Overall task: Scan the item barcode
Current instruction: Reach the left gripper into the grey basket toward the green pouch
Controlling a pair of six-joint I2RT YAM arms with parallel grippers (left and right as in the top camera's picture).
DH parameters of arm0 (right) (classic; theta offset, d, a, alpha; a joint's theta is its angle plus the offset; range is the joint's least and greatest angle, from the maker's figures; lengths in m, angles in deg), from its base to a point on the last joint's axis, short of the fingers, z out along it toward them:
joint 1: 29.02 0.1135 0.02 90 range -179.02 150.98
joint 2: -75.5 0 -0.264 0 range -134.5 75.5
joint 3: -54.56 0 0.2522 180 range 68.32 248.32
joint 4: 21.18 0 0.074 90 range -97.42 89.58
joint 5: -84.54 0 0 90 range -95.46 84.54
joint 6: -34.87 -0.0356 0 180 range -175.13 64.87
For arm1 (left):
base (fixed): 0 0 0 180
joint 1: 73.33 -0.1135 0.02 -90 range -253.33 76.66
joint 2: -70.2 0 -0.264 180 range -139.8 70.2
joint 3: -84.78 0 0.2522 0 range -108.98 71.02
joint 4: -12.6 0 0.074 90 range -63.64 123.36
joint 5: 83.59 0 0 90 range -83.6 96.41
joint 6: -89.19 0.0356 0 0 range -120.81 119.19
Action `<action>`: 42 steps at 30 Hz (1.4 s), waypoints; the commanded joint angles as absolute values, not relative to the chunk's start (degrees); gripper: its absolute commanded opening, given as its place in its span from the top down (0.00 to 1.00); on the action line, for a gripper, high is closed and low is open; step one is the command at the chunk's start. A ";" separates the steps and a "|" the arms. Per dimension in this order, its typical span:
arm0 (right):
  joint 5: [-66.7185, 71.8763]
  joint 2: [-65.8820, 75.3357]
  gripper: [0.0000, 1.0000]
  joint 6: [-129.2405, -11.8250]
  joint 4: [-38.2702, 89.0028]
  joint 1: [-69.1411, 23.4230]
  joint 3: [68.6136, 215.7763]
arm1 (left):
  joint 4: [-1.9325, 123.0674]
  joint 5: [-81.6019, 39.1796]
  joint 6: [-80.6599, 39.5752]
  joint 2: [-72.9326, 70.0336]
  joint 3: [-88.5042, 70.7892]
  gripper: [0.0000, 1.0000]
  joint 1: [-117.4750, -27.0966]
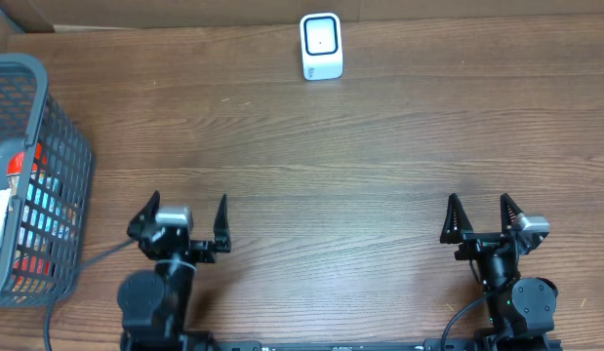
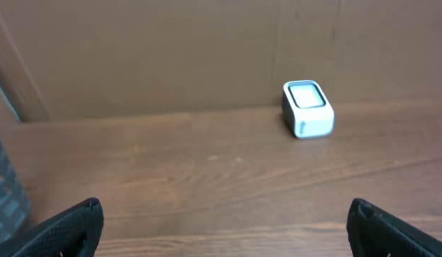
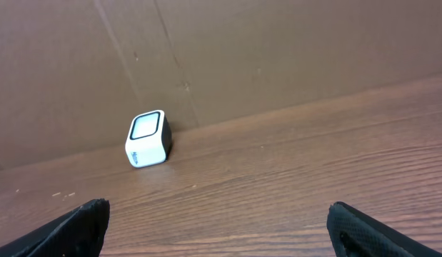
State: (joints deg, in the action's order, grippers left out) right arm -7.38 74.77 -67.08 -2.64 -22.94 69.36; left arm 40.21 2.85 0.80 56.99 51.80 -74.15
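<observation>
Basically nothing done yet: left gripper [image 1: 186, 210] & right gripper [image 1: 479, 210], bottom of frame, both w/ jaws wide apart, empty. Items [image 1: 33, 210] sit in basket [image 1: 72, 146], left edge; scanner [image 1: 321, 46] top centre. Pick + scan all left to do.

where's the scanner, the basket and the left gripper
scanner [image 1: 321, 41]: overhead view, on its dark-framed top window
basket [image 1: 69, 180]: overhead view, on its mesh side wall
left gripper [image 1: 187, 200]: overhead view, midway between its open fingertips
</observation>
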 commanded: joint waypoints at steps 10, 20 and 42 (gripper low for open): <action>-7.77 75.34 0.00 -67.08 -2.80 -22.65 68.79 | 64.51 -3.31 -0.84 17.99 10.51 0.00 -74.07; -7.77 75.34 0.00 -67.08 -2.80 -22.65 68.79 | 81.19 -7.68 -2.94 -5.46 -10.69 0.00 -74.05; -7.77 75.34 0.00 -67.08 -2.80 -22.65 68.79 | 84.42 -6.70 -21.65 -11.47 -35.00 0.00 -112.27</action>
